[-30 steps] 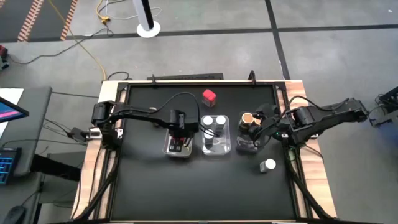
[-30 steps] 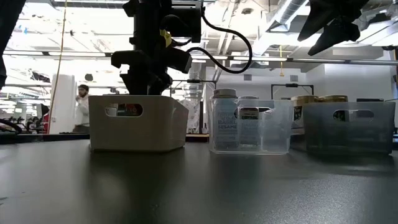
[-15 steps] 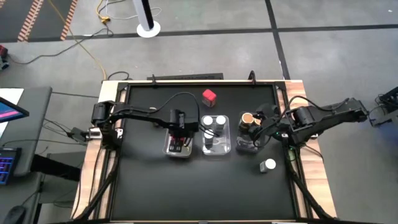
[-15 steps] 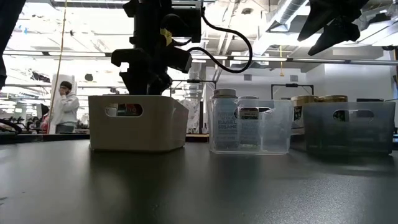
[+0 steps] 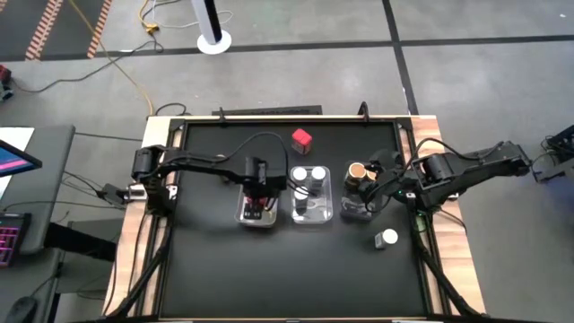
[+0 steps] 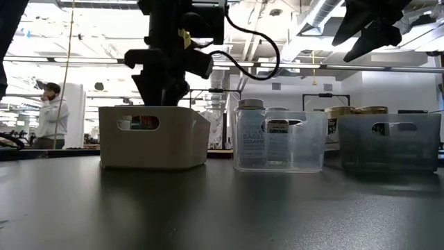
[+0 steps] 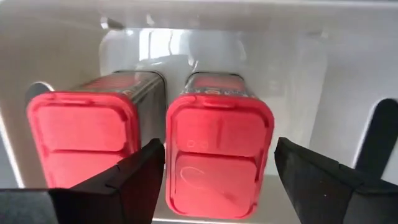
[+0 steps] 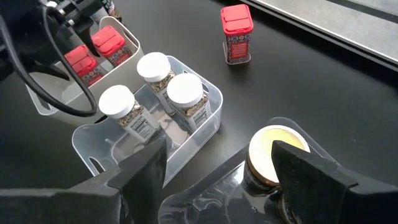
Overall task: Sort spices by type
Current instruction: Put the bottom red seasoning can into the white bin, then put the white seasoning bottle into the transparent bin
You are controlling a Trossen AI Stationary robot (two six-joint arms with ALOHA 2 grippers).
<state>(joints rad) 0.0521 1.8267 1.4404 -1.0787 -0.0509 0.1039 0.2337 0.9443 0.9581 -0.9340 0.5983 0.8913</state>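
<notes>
Two red-lidded spice boxes (image 7: 81, 134) stand side by side in the white left tray (image 5: 256, 215). My left gripper (image 7: 219, 180) points down over that tray, open, one finger on either side of the right-hand red box (image 7: 217, 155); I see no touch. Three white-lidded jars (image 8: 152, 65) stand in the clear middle tray (image 5: 311, 213). A tan-lidded jar (image 8: 277, 149) stands in the right tray (image 5: 354, 211). My right gripper (image 8: 217, 180) hangs open high above that tray with nothing in it.
One red box (image 5: 301, 138) stands alone on the black table toward the far edge. A white-lidded jar (image 5: 387, 239) stands on the table near the right edge, in front of the right tray. Bare table lies on the near side of the trays.
In the low view my left gripper's fingers have spread a little wider above the left tray; the arm has stayed where it was. The red boxes have not moved.
</notes>
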